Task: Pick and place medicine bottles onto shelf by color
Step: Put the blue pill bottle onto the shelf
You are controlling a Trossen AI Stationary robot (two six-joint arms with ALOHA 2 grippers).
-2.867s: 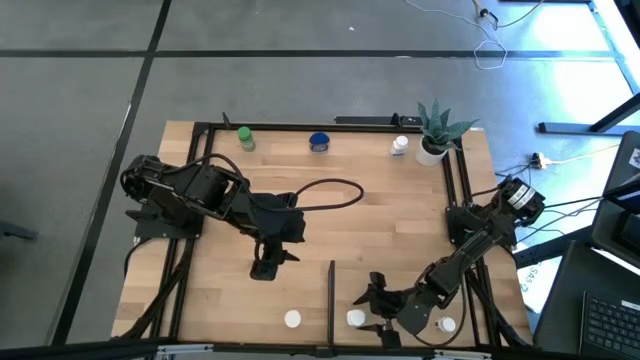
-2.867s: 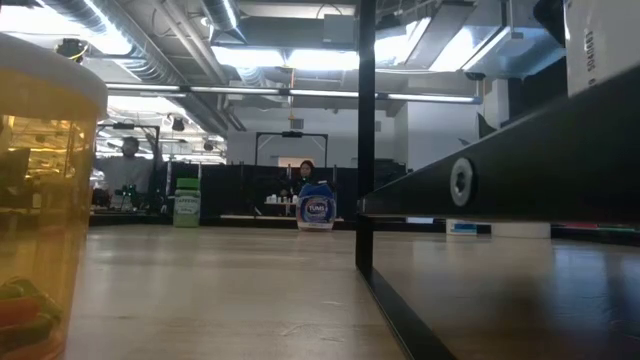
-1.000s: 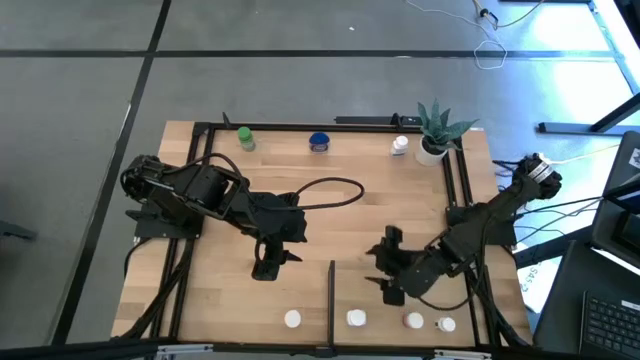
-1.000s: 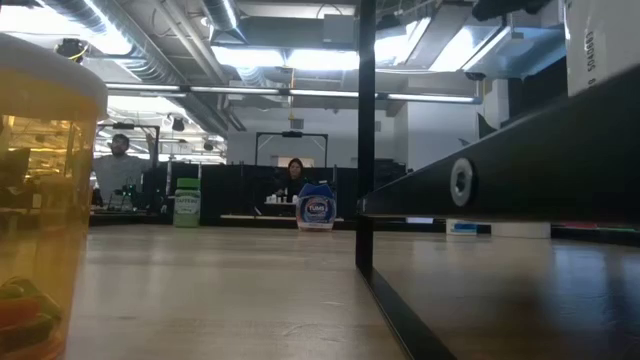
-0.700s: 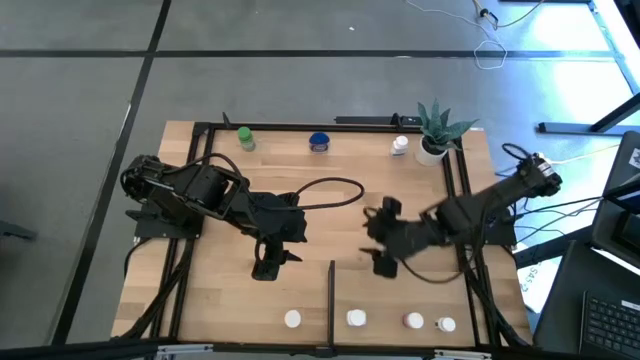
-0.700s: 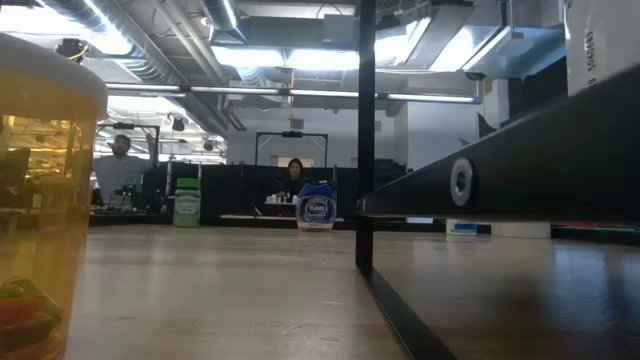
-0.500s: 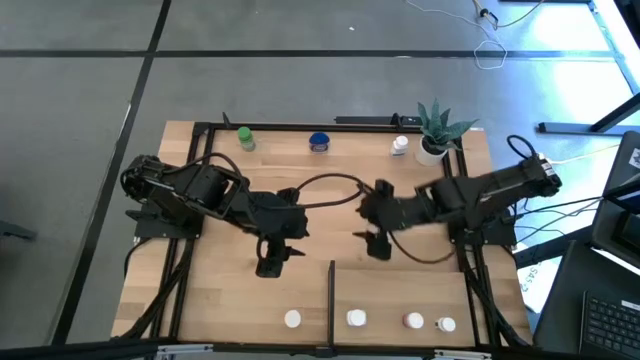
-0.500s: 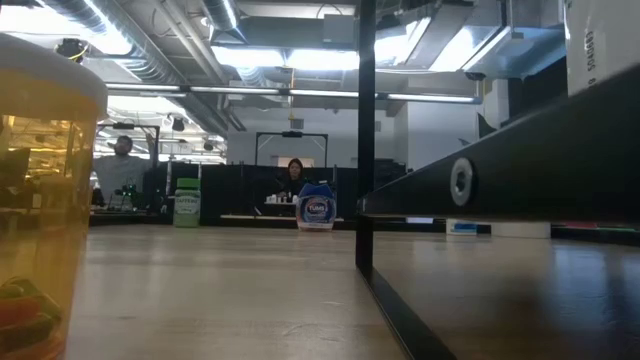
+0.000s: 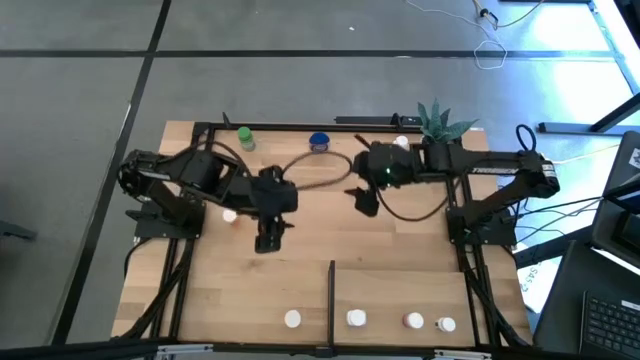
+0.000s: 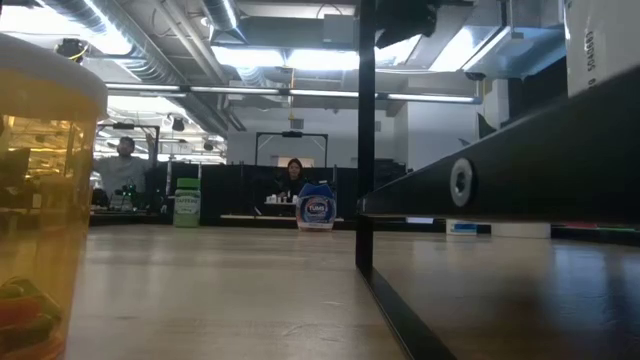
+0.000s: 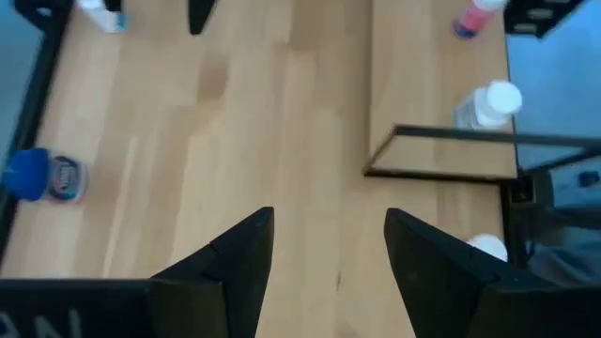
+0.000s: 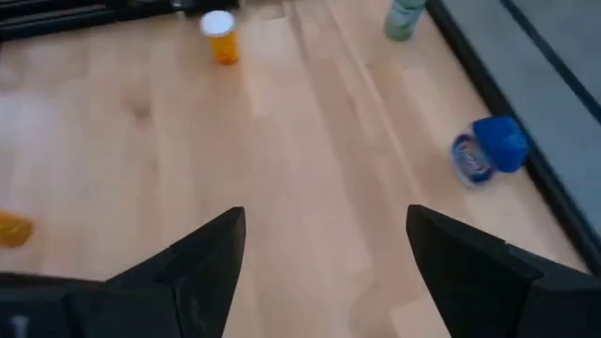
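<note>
Light wooden bench: blue medicine bottle stands at its far edge. Right gripper hovers near it, jaws wide and empty; left gripper, half open, holds nothing. Likely light, rigid, slick plastic; grasp its body below the cap.

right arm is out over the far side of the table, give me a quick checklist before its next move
1. Right tool open and empty: ok.
2. Blue bottle in sight ahead of the right tool, nothing between them: ok.
3. Green bottle standing clear of the blue one: ok.
4. Left tool open, empty and apart from the right tool: ok.
5. Black cable loops near the right tool's path: not ok.
6. Which shelf slot suits blue: cannot tell.
</note>
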